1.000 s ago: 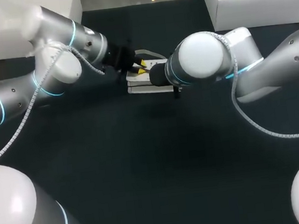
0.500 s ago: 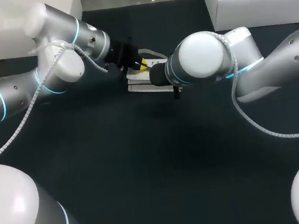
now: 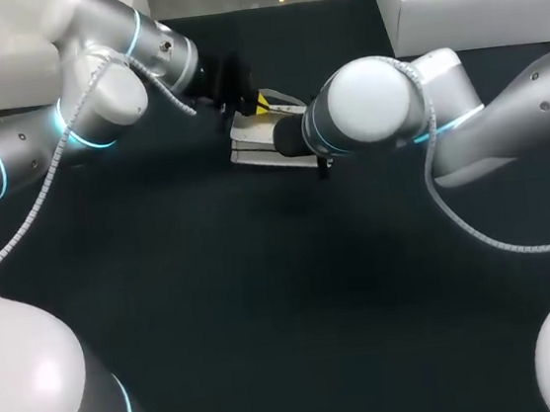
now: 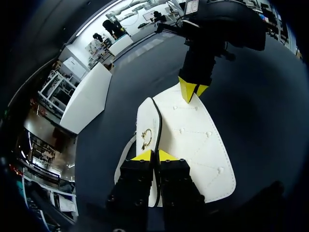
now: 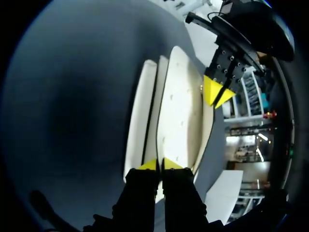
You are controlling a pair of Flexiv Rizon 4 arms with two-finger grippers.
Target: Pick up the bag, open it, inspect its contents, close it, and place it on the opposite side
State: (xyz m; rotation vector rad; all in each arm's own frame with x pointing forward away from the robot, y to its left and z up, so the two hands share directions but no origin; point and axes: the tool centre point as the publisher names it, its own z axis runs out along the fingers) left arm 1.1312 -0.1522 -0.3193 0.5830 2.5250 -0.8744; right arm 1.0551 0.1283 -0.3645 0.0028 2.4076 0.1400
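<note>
White stitched bag (image 3: 261, 151) (image 4: 193, 140) (image 5: 176, 111) over the far middle of the dark counter (image 3: 286, 304), held between the two arms; whether the bag rests on the counter or hangs just above it cannot be told. Left arm (image 3: 94, 97) comes in at the bag's left end, its jaws pinched shut on the bag's thin edge, just beside a gold ring fitting (image 4: 146, 139). Right arm (image 3: 373, 105) meets the bag's opposite end, its jaws likewise closed on the bag's rim, yellow tips nearly touching.
</note>
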